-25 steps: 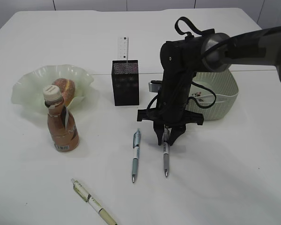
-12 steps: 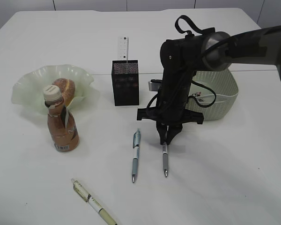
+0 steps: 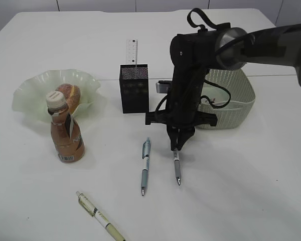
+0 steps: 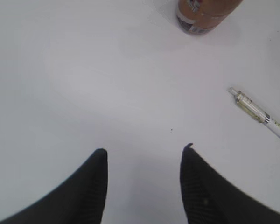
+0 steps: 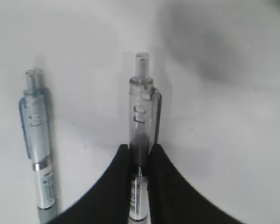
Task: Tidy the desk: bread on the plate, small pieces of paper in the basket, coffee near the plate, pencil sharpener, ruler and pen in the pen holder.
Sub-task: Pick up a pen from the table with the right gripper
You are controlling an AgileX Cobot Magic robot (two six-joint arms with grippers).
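- R gripper (image 3: 177,145): jaws pinched tight on grey pen (image 3: 177,168) just below its clip; pen's tip end on desk (image 3: 251,191).
- L gripper (image 4: 142,156): approx. half open, nothing between jaws, over bare desk.
- Blue pen (image 3: 145,165): flat, beside grey pen.
- Cream pen (image 3: 98,216): near front edge.
- Bread (image 3: 69,94): on plate (image 3: 32,95).
- Coffee (image 3: 65,133): upright, in front of plate.
- Ruler (image 3: 131,51): upright in pen holder (image 3: 134,90).
- Basket (image 3: 236,100): behind R arm.

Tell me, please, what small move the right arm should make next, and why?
Probably lift straight up. The right gripper is shut on the grey pen, whose tip looks close to the desk. Raising it clears the neighbouring blue pen before carrying it to the pen holder.
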